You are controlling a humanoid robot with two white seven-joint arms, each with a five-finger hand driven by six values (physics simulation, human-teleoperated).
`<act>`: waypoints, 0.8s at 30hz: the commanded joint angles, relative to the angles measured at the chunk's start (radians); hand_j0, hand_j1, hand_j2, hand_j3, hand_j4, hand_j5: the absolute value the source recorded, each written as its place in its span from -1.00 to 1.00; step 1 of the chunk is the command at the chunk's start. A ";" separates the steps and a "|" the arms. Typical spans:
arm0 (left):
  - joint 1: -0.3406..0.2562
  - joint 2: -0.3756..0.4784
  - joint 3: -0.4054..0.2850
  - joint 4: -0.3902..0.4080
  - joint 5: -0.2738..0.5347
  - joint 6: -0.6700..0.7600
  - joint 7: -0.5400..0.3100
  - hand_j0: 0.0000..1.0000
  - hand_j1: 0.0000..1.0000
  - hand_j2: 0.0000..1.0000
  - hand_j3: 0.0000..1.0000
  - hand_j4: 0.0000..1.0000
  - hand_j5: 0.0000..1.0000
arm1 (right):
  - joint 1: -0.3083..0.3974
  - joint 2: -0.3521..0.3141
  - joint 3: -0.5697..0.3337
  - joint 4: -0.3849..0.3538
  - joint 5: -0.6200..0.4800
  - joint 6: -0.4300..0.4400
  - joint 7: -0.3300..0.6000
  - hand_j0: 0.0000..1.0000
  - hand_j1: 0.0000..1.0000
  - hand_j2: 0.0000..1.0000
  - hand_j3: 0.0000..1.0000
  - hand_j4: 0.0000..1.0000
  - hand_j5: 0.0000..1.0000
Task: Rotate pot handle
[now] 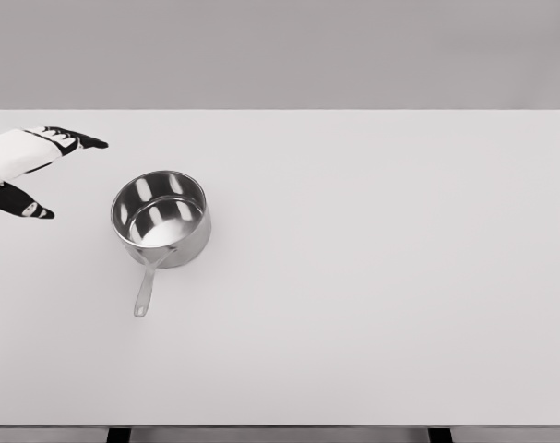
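A wide white table (372, 305) is filling nearly all of what I am seeing from my head camera, its far edge running straight across beneath a plain grey wall (280, 51), and two dark legs (118, 435) are just peeking out under its near edge. On the left part of that tabletop a shiny steel pot (161, 218) is sitting upright with its mouth open to me, the inside throwing back pale reflections. Its handle (147, 290) is sticking out from the near side of the pot and pointing toward me, angling slightly to the left, with its tip held clear of the table surface. My left hand (26, 175) is coming in at the left edge, level with the far side of the pot and well apart from it, touching nothing. Its fingers (77, 139) are stretching out toward the right, and the thumb (21, 204) is hanging apart below them, so the hand is spread and gripping nothing, though with part of it cut off by the frame edge I am judging only from what shows.
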 commanded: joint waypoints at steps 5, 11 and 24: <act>-0.002 -0.048 -0.016 0.004 -0.056 -0.002 -0.005 1.00 1.00 1.00 1.00 1.00 1.00 | 0.011 0.000 -0.020 0.002 0.001 0.001 0.002 1.00 1.00 1.00 1.00 1.00 1.00; -0.127 -0.081 -0.125 -0.057 -0.048 -0.001 -0.029 1.00 1.00 1.00 1.00 1.00 1.00 | 0.011 0.000 -0.020 0.000 0.001 0.001 0.002 1.00 1.00 1.00 1.00 1.00 1.00; -0.443 -0.173 -0.544 -0.057 0.090 -0.358 -0.029 1.00 1.00 1.00 1.00 1.00 1.00 | 0.011 0.000 -0.020 0.000 0.001 0.001 0.000 1.00 1.00 1.00 1.00 1.00 1.00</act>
